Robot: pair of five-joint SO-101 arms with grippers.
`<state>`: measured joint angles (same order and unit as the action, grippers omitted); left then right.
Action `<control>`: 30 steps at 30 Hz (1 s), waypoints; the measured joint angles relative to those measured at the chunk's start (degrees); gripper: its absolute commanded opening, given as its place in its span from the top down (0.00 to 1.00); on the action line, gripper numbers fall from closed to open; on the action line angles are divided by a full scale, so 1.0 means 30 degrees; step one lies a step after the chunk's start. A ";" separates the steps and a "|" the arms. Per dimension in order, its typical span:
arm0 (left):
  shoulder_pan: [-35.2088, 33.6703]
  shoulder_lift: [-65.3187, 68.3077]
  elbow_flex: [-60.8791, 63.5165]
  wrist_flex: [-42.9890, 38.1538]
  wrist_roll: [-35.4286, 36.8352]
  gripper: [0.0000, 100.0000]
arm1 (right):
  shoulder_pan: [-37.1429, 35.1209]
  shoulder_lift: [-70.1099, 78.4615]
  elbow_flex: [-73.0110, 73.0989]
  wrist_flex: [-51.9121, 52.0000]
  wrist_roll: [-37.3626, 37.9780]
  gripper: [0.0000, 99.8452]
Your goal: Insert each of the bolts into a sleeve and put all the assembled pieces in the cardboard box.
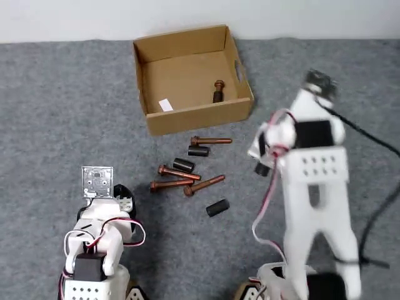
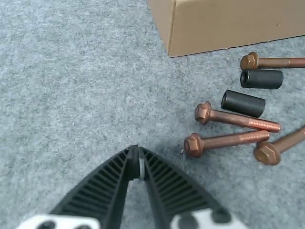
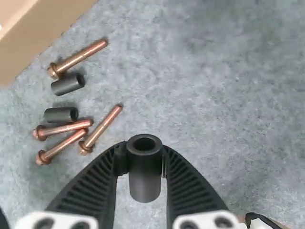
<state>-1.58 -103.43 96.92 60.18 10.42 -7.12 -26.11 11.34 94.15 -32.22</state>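
My right jaws are clenched on one black sleeve [image 3: 144, 167], its open bore turned toward the wrist camera. My left jaws are clenched shut with tips meeting, grasping nothing, above bare desk [image 1: 62, 112]. Between the two sets of jaws lie four copper bolts [image 3: 62, 130] and two loose sleeves [image 3: 67, 83], none touching either. The nearest bolt [image 2: 226, 141] lies just beyond my left tips. A third loose sleeve [image 1: 217, 207] lies apart from that cluster (nearer my arm bases). The cardboard box [image 1: 194, 115] stands beyond the cluster, farther from both jaws, holding one assembled piece [image 1: 218, 91].
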 measured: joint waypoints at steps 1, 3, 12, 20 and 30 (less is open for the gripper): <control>0.0000 0.0000 0.0000 0.0000 0.0000 1.00 | 0.0176 -0.0879 0.1055 -0.0352 0.0000 0.99; 0.0000 0.0000 0.0000 0.0000 0.0000 1.00 | 0.0557 -0.2696 0.3282 -0.1172 0.0000 0.99; 0.0000 0.0000 0.0000 0.0498 0.0000 1.00 | 0.2872 -1.1018 1.1546 -0.4015 0.0000 0.99; 0.0000 0.0000 -0.1963 0.0498 0.0000 1.00 | 0.4073 -1.7026 1.5531 -0.4103 0.0000 0.99; 0.1465 0.2755 -0.6388 0.2315 0.0762 1.00 | 0.4132 -2.2359 1.7377 -0.3077 0.0000 0.99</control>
<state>2.81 -95.16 77.76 67.12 12.70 5.27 -93.19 63.47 84.92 -32.22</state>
